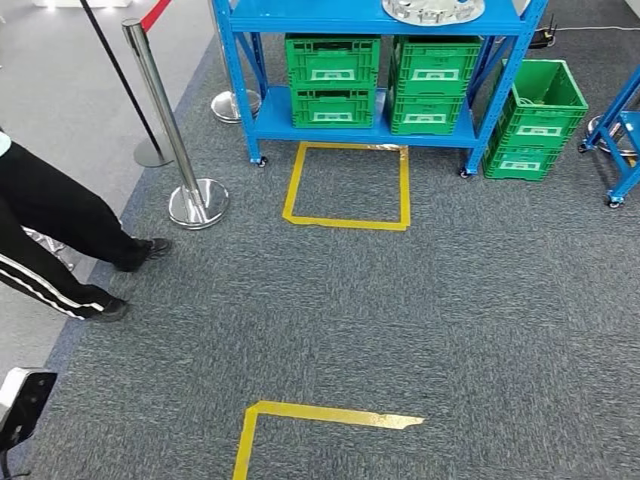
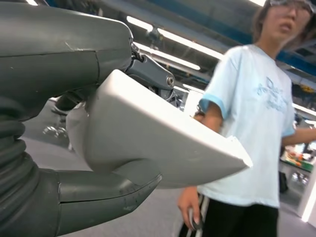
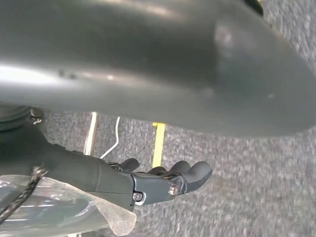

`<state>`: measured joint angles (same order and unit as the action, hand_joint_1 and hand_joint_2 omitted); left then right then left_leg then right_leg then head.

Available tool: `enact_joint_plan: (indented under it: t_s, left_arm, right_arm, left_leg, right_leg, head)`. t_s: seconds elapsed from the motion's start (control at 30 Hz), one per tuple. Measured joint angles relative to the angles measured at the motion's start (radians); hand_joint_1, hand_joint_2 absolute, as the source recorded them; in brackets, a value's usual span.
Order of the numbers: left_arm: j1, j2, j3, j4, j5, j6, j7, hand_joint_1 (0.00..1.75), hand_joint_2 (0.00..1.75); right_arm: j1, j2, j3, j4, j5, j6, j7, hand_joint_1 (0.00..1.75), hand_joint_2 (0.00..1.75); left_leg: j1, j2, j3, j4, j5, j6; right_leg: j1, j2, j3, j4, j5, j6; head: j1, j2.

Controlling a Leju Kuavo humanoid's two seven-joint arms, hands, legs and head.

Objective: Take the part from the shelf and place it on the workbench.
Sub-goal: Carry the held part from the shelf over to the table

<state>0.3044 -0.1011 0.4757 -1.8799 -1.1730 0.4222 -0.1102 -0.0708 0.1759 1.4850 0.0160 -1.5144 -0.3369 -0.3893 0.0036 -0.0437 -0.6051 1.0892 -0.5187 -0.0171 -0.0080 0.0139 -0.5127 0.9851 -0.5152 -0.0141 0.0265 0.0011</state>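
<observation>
1. Part [image 1: 432,10]: lies on the top board of the blue shelf [image 1: 362,18], well ahead across the carpet in the head view; looks silver and round, and is cut off by the picture's upper edge. Touches neither hand.
2. Lower board of the same shelf: carries two stacks of green crates [image 1: 333,80] side by side, each bearing white labels.
3. Another green crate [image 1: 537,118]: stands on the floor just beside the shelf's right leg, tilted a little.
4. Yellow tape square [image 1: 349,221]: marks the carpet directly in front of the shelf. A second tape corner [image 1: 324,413] lies nearer, well apart from the first.
5. Chrome stanchion [image 1: 170,125]: stands left of the shelf and holds a red belt at its top.
6. Person's legs [image 1: 53,225]: reach in from the left edge in black trousers with a white stripe and dark shoes.
7. Left hand [image 2: 56,64]: shows its grey cover and thick thumb [image 2: 104,197] close to the wrist camera, with a white slab [image 2: 149,138] between them. Cannot tell whether the fingers grip it or merely lie near it, nor what the slab is.
8. Person in a pale blue shirt [image 2: 257,123]: stands beyond that hand.
9. Right hand [image 3: 149,182]: hangs above grey carpet [image 3: 242,187]. Keeps its dark fingers [image 3: 193,173] lightly bent and close together, away from the thumb, with nothing between them.
10. Near that hand: a yellow tape strip [image 3: 159,143] and a thin white cable [image 3: 115,133] on the carpet, and a clear film [image 3: 56,207] at the wrist.
</observation>
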Motion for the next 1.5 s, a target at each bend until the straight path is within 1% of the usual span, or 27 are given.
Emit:
enact_joint_plan:
  t_s: [0.07,0.13,0.17,0.2,0.27,0.33,0.4,0.43,0.5,0.57,0.63,0.67,0.7,0.77,0.83,0.9,0.93,1.0,1.07,1.13,1.17,1.23,1.27,1.3,1.37,1.43,1.5]
  left_arm:
    - [-0.002,0.0,-0.001,0.0,0.0,0.0,0.0,1.47,1.75]
    - [0.0,0.0,-0.002,0.0,0.0,0.0,0.002,1.47,1.75]
    - [0.001,0.0,-0.002,0.0,0.0,0.0,0.002,1.47,1.75]
    - [0.002,0.0,-0.001,0.0,0.0,0.0,0.002,1.47,1.75]
    - [0.0,0.0,-0.001,0.0,0.0,0.0,0.003,1.47,1.75]
    - [-0.002,0.0,-0.001,-0.001,0.0,0.0,0.003,1.47,1.75]
    - [0.001,0.0,0.0,-0.001,-0.001,0.0,0.004,1.47,1.75]
    - [0.003,0.0,0.002,-0.001,0.0,0.0,0.004,1.47,1.75]
    - [0.003,-0.001,0.003,-0.002,0.002,0.0,0.004,1.47,1.75]
    - [0.002,-0.002,0.003,-0.002,0.004,0.0,0.004,1.47,1.75]
    - [0.003,-0.002,0.003,-0.002,0.008,-0.001,0.004,1.47,1.75]
    - [0.003,-0.002,0.004,-0.002,0.013,-0.002,0.004,1.47,1.75]
    - [0.003,-0.002,0.004,-0.002,0.02,-0.004,0.004,1.47,1.75]
    - [0.0,-0.002,0.007,-0.002,0.04,-0.006,0.004,1.47,1.75]
    - [-0.006,0.0,0.014,-0.002,0.064,-0.005,0.004,1.47,1.75]
    - [-0.012,0.003,0.028,-0.004,0.094,-0.002,0.001,1.47,1.75]
    - [-0.013,0.005,0.038,-0.006,0.111,0.0,-0.003,1.47,1.75]
    - [-0.021,0.01,0.056,-0.01,0.138,0.002,-0.012,1.47,1.75]
    - [-0.032,0.015,0.069,-0.013,0.153,0.003,-0.016,1.47,1.75]
    - [-0.036,0.017,0.076,-0.013,0.158,0.003,-0.016,1.47,1.75]
    - [-0.036,0.017,0.08,-0.013,0.159,0.004,-0.017,1.47,1.75]
    - [-0.037,0.019,0.088,-0.015,0.163,0.007,-0.019,1.47,1.75]
    - [-0.038,0.02,0.093,-0.017,0.166,0.009,-0.021,1.47,1.75]
    - [-0.04,0.021,0.097,-0.019,0.168,0.011,-0.024,1.47,1.75]
    - [-0.043,0.022,0.104,-0.022,0.168,0.012,-0.03,1.47,1.75]
    - [-0.042,0.022,0.11,-0.023,0.164,0.012,-0.033,1.47,1.75]
    - [-0.044,0.021,0.117,-0.027,0.16,0.011,-0.034,1.47,1.75]
  right_arm:
    - [0.001,0.0,0.0,0.0,0.0,0.0,0.0,0.0,0.0]
    - [0.002,0.0,0.0,0.0,0.0,-0.002,0.0,0.0,0.0]
    - [0.002,0.0,0.0,0.0,0.0,-0.002,0.0,0.0,0.0]
    - [0.001,0.0,0.0,0.0,0.0,-0.003,0.0,0.0,0.0]
    - [0.001,0.0,0.001,0.0,0.001,-0.004,0.001,0.0,0.0]
    - [0.001,0.0,0.001,0.0,0.001,-0.007,0.002,0.0,0.0]
    - [0.0,0.0,0.003,0.0,0.001,-0.012,0.003,0.0,0.0]
    - [-0.001,0.0,0.005,0.0,0.002,-0.014,0.003,0.0,0.0]
    - [-0.001,0.0,0.007,0.0,0.002,-0.018,0.004,0.0,0.0]
    - [0.0,-0.001,0.008,0.0,0.002,-0.02,0.005,0.0,0.0]
    - [0.001,-0.001,0.008,0.0,0.002,-0.02,0.007,0.0,0.0]
    - [0.0,-0.001,0.008,0.0,0.002,-0.019,0.007,0.0,0.0]
    - [0.0,-0.001,0.009,0.0,0.002,-0.019,0.007,0.0,0.0]
    - [-0.001,-0.001,0.009,0.0,0.002,-0.018,0.008,0.0,0.0]
    - [-0.001,-0.001,0.011,0.001,0.002,-0.016,0.01,0.0,0.0]
    - [-0.001,-0.001,0.014,0.001,0.002,-0.016,0.011,0.0,0.0]
    - [-0.002,-0.001,0.016,0.001,0.002,-0.016,0.012,0.0,0.0]
    - [-0.002,0.0,0.02,0.001,0.002,-0.016,0.011,0.0,0.0]
    - [0.0,0.0,0.023,0.001,0.002,-0.016,0.011,0.0,0.0]
    - [0.0,0.0,0.024,0.001,0.001,-0.016,0.011,0.0,0.0]
    - [0.0,0.0,0.024,0.001,0.001,-0.016,0.011,0.0,0.0]
    - [-0.001,0.0,0.025,0.001,0.002,-0.016,0.011,0.0,0.0]
    - [-0.001,0.001,0.026,0.001,0.002,-0.016,0.012,0.0,0.0]
    - [-0.001,0.001,0.026,0.001,0.002,-0.016,0.012,0.0,0.0]
    - [-0.001,0.001,0.028,0.001,0.002,-0.019,0.012,0.0,0.0]
    - [-0.003,0.001,0.031,0.001,0.002,-0.022,0.012,0.0,0.0]
    - [-0.004,0.0,0.032,0.001,0.002,-0.026,0.012,0.0,0.0]
  left_leg:
    - [0.004,0.03,-0.059,0.133,-0.064,-0.011]
    - [0.008,0.037,-0.087,0.201,-0.078,-0.016]
    - [0.009,0.04,-0.074,0.179,-0.056,-0.017]
    - [0.009,0.049,-0.042,0.12,-0.02,-0.016]
    - [0.002,0.092,0.029,-0.017,0.033,-0.008]
    - [-0.006,0.12,0.055,-0.079,0.042,0.005]
    - [-0.007,0.102,0.051,-0.085,0.043,0.019]
    - [-0.005,0.09,0.05,-0.087,0.045,0.025]
    - [0.001,0.068,0.049,-0.093,0.051,0.037]
    - [0.002,0.044,0.045,-0.093,0.054,0.043]
    - [0.001,0.018,0.043,-0.092,0.055,0.045]
    - [0.001,0.004,0.044,-0.092,0.055,0.045]
    - [0.001,-0.01,0.045,-0.091,0.055,0.044]
    - [0.0,-0.037,0.046,-0.088,0.055,0.039]
    - [0.002,-0.06,0.037,-0.083,0.057,0.028]
    - [0.006,-0.085,0.026,-0.082,0.063,0.014]
    - [0.007,-0.078,0.022,-0.078,0.061,0.007]
    - [0.004,-0.029,-0.001,-0.026,0.028,-0.004]
    - [0.005,0.025,-0.058,0.102,-0.039,-0.013]
    - [0.007,0.038,-0.105,0.208,-0.074,-0.018]
    - [0.008,0.041,-0.104,0.211,-0.064,-0.018]
    - [0.006,0.056,-0.042,0.099,0.002,-0.011]
    - [0.0,0.082,-0.002,0.025,0.028,-0.004]
    - [-0.005,0.103,0.028,-0.033,0.044,0.004]
    - [-0.015,0.125,0.045,-0.077,0.044,0.018]
    - [-0.013,0.102,0.042,-0.084,0.049,0.027]
    - [-0.006,0.079,0.043,-0.093,0.056,0.038]
  right_leg:
    - [0.001,-0.024,0.0,0.0,-0.002,-0.004]
    - [0.002,-0.047,0.0,0.0,-0.004,-0.005]
    - [0.002,-0.059,0.002,0.001,-0.005,-0.004]
    - [0.002,-0.07,0.005,0.001,-0.007,-0.003]
    - [0.006,-0.09,0.012,0.001,-0.013,0.004]
    - [0.013,-0.11,0.014,0.002,-0.018,0.012]
    - [0.016,-0.131,0.016,0.002,-0.022,0.021]
    - [0.014,-0.121,0.014,0.007,-0.03,0.026]
    - [0.011,-0.071,-0.013,0.068,-0.072,0.035]
    - [0.008,-0.025,-0.08,0.207,-0.137,0.038]
    - [0.008,-0.016,-0.133,0.303,-0.159,0.038]
    - [0.007,-0.015,-0.133,0.292,-0.137,0.037]
    - [0.007,-0.009,-0.112,0.24,-0.099,0.034]
    - [0.002,0.037,-0.051,0.096,-0.026,0.029]
    - [-0.002,0.078,-0.014,0.022,-0.006,0.026]
    - [-0.001,0.068,-0.008,0.016,-0.007,0.02]
    - [-0.001,0.055,-0.008,0.014,-0.005,0.016]
    - [-0.003,0.025,-0.004,0.009,-0.002,0.005]
    - [-0.001,-0.008,-0.004,0.008,-0.005,-0.002]
    - [0.001,-0.041,-0.003,0.009,-0.007,-0.005]
    - [0.002,-0.056,-0.002,0.009,-0.009,-0.005]
    - [0.004,-0.081,0.006,0.009,-0.014,-0.003]
    - [0.007,-0.093,0.009,0.009,-0.018,-0.001]
    - [0.011,-0.103,0.012,0.009,-0.021,0.002]
    - [0.016,-0.125,0.015,0.009,-0.025,0.009]
    - [0.016,-0.14,0.017,0.008,-0.03,0.018]
    - [0.014,-0.094,0.0,0.048,-0.061,0.029]
  head:
    - [-0.005,0.0]
    - [-0.005,0.0]
    - [-0.005,0.0]
    - [-0.005,0.0]
    - [-0.005,0.0]
    - [-0.005,0.0]
    - [-0.005,0.0]
    - [-0.004,0.0]
    - [-0.001,0.0]
    - [0.003,0.0]
    - [0.003,0.0]
    - [0.003,0.0]
    - [0.003,0.0]
    - [0.003,0.0]
    - [0.002,0.0]
    - [0.002,0.0]
    - [0.002,0.0]
    - [-0.005,0.0]
    - [-0.012,0.0]
    - [-0.012,0.0]
    - [-0.012,0.0]
    - [-0.012,0.0]
    - [-0.012,0.0]
    - [-0.012,0.0]
    - [-0.012,0.0]
    - [-0.013,0.0]
    - [-0.01,0.0]
